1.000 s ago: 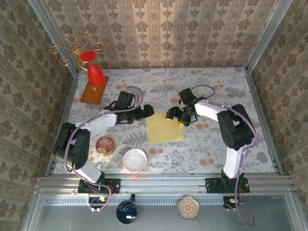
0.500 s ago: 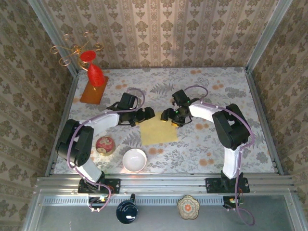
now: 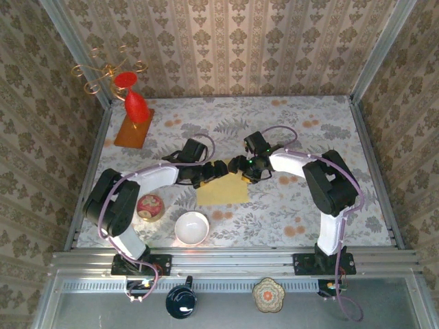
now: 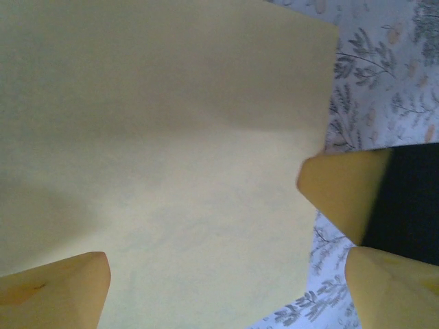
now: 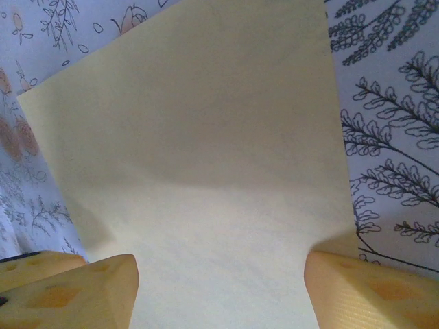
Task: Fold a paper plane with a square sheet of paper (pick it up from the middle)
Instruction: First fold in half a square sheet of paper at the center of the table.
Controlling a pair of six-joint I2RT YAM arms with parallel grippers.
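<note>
The square sheet of paper (image 3: 223, 192) is pale yellow and lies flat on the floral tablecloth in the middle of the table. My left gripper (image 3: 211, 172) is at its far left corner and my right gripper (image 3: 241, 167) at its far edge, the two nearly touching. In the left wrist view the sheet (image 4: 164, 151) spreads beneath my open left gripper (image 4: 226, 291), and one finger of the other gripper (image 4: 343, 195) shows at the sheet's right edge. The right wrist view has the paper (image 5: 206, 151) running between the wide-set fingers of my right gripper (image 5: 219, 295), which is open.
A white bowl (image 3: 192, 227) and a small red patterned bowl (image 3: 149, 206) stand near the front left. An orange-brown board with a red vase (image 3: 134, 116) sits at the back left under a gold candelabra (image 3: 110, 72). Metal frame walls enclose the table.
Both grippers have moved inward onto the sheet's far edge, closing toward each other. The sheet has slid left and nearer and turned slightly. Both pairs of jaws have narrowed a little.
</note>
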